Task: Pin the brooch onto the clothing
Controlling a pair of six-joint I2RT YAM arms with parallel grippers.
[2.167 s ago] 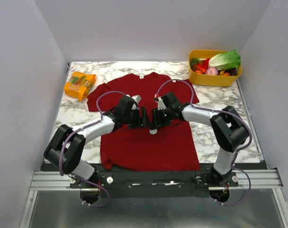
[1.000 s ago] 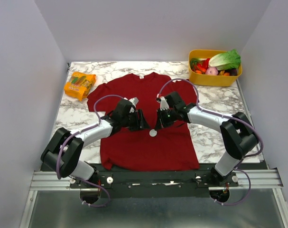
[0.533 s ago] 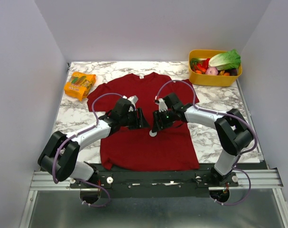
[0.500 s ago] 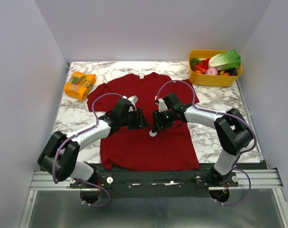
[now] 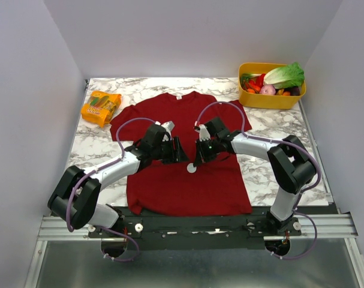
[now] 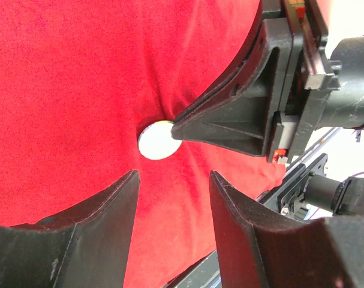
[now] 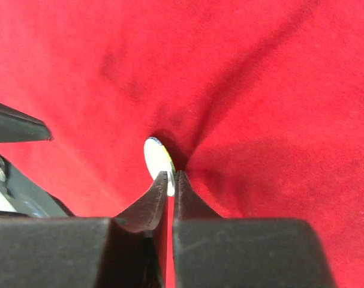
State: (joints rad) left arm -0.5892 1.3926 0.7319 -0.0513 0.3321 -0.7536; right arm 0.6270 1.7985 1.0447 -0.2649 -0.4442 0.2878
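Observation:
The clothing (image 5: 182, 186), a dark red T-shirt, lies flat on the marble table. The brooch (image 5: 192, 168), a small pale disc, sits on the middle of the shirt. In the right wrist view the brooch (image 7: 156, 156) stands tilted on its edge in a pucker of the clothing (image 7: 259, 72). My right gripper (image 7: 171, 174) is shut on its lower rim. The left wrist view shows my left gripper (image 6: 173, 175) open just short of the brooch (image 6: 156, 140), nothing between its fingers, the right gripper's tip (image 6: 182, 123) touching the disc. From above, left gripper (image 5: 179, 151) and right gripper (image 5: 196, 161) face each other.
An orange snack packet (image 5: 101, 107) lies at the back left of the table. A yellow bin (image 5: 271, 99) with vegetables stands at the back right. Grey walls close in both sides and the back.
The right gripper at the brooch has opened briefly and shut on its rim. The left arm has barely moved and stays open.

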